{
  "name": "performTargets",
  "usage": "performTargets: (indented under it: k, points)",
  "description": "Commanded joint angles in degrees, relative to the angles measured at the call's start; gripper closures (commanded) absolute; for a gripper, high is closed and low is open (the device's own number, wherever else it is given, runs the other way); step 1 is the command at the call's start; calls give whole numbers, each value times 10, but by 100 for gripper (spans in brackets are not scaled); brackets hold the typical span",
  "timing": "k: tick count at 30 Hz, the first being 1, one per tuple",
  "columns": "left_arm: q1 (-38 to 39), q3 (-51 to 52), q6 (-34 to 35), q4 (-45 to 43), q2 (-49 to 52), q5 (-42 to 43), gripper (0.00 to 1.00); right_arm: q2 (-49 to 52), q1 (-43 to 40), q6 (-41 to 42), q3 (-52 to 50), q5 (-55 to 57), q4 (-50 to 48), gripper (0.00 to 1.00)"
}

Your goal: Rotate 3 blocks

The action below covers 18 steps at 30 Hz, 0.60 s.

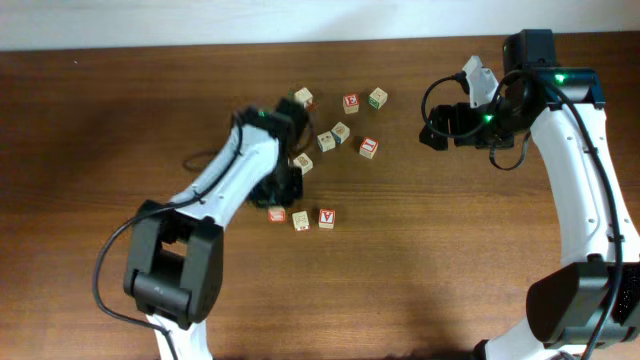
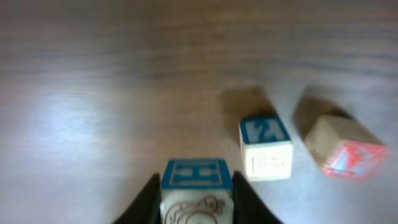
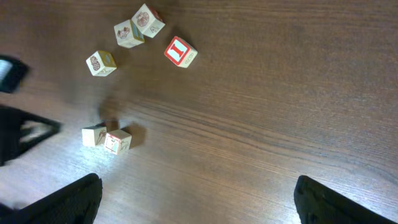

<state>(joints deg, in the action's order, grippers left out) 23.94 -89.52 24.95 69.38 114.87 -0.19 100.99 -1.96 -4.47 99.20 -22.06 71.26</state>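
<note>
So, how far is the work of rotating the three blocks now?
Done: nothing shows a finished turn; I cannot tell. In hand: the left tool is shut on a blue-topped block. The right tool is open and empty. Left: possibly all three turns.

Ten alphabet cubes (image 1: pixel 368 146) show on the desk (image 1: pixel 100 120) from overhead; an eleventh may sit hidden under the left arm (image 1: pixel 225 175).

Counter (image 1: pixel 90 130): dark wood, small cubes (image 1: pixel 341 131) scattered centrally.
Left claw: hidden beneath its arm (image 1: pixel 240 160), over the cluster.
Front row: three blocks (image 1: pixel 301 221), red-faced block (image 1: pixel 326 217) rightmost.
Right claw (image 1: pixel 433 133): apart from cubes.
</note>
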Motion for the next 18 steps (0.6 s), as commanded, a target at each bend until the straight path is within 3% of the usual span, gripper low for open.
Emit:
performTargets:
  k: [1, 9, 10, 12, 18]
  points:
    - [-2, 91, 29, -70, -8, 15, 82, 0, -3, 4, 5, 3, -1, 2]
    - [15, 106, 29, -152, -8, 54, 69, 0, -3, 4, 5, 3, -2, 2]
    - [19, 106, 29, -156, -8, 54, 66, 0, -3, 4, 5, 3, -1, 2]
    - [25, 106, 28, -155, -8, 54, 47, 0, -3, 4, 5, 2, -1, 2]
    - [24, 102, 22, -151, -9, 53, 32, 0, -3, 5, 6, -7, 0, 4]
